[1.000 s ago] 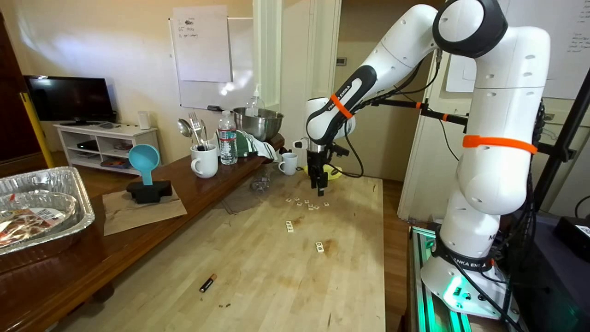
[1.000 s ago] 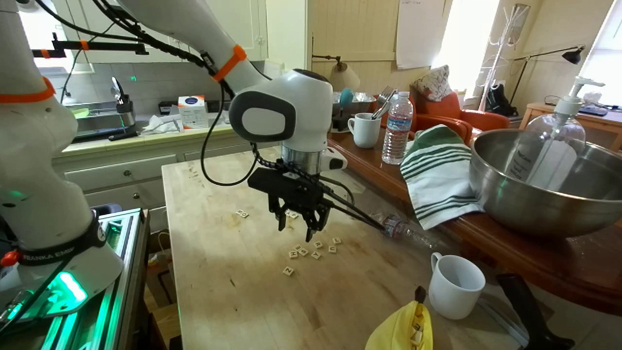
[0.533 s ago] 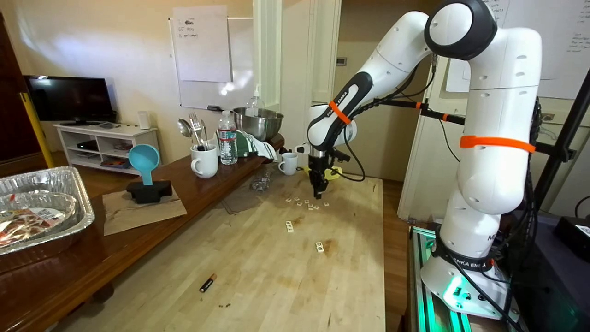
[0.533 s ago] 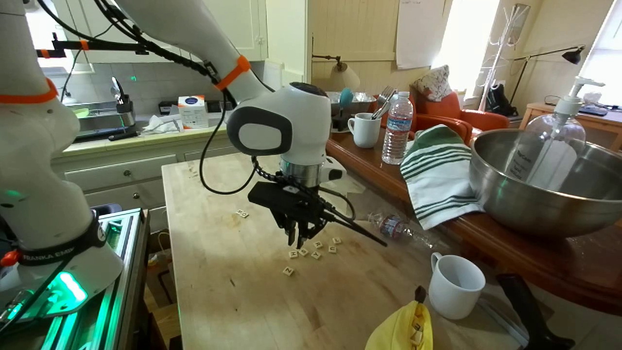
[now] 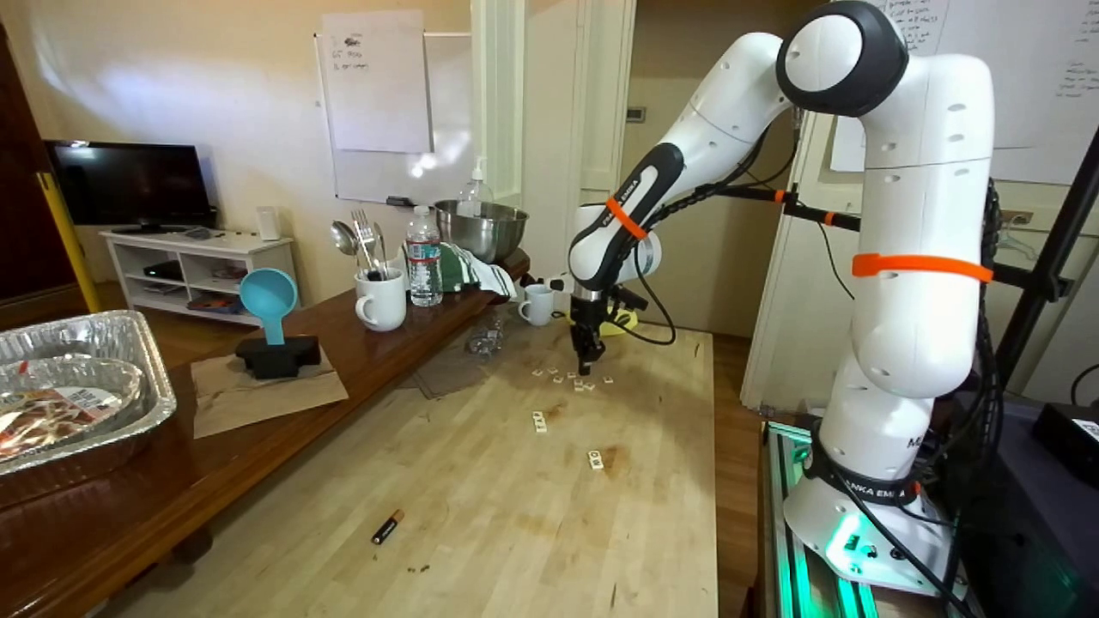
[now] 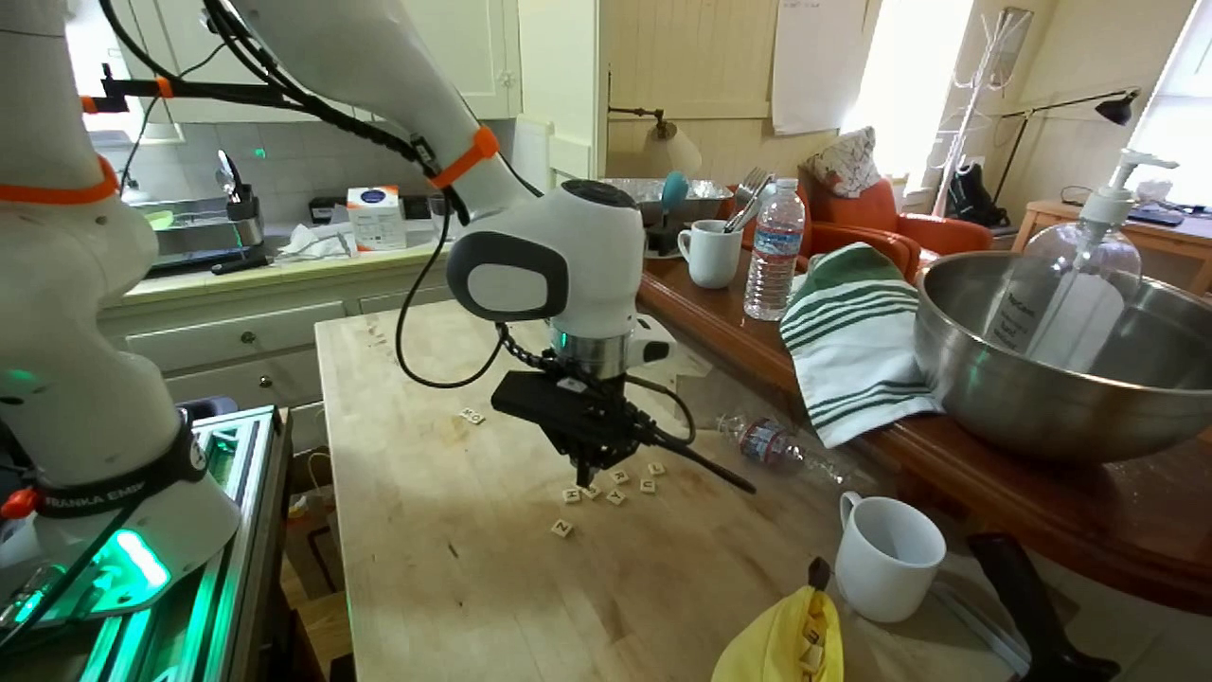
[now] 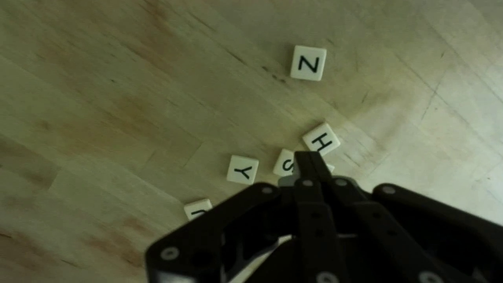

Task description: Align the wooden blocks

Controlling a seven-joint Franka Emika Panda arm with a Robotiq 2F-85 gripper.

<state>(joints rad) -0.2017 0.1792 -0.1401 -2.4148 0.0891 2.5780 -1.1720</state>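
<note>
Down close to the counter (image 6: 502,587), my hand (image 7: 313,167) has just lowered and drawn narrow, holding nothing I can see, so it looks readier to push than pinch. Right at its tip, partly hidden, is the S block (image 7: 281,163); whether they touch I cannot tell. The H block (image 7: 321,137) and Y block (image 7: 242,169) lie just beside, the Z block (image 7: 308,63) farther off. Well apart from the hand, a short row (image 5: 539,421) and a pair (image 5: 596,460) already lie in line, so these loose wooden blocks probably come next

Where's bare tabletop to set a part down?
Free: between battery and tile pair; also between Z tile and yellow pouch. Crowded: around the fingers, with H tile, S tile and Y tile close together.
</note>
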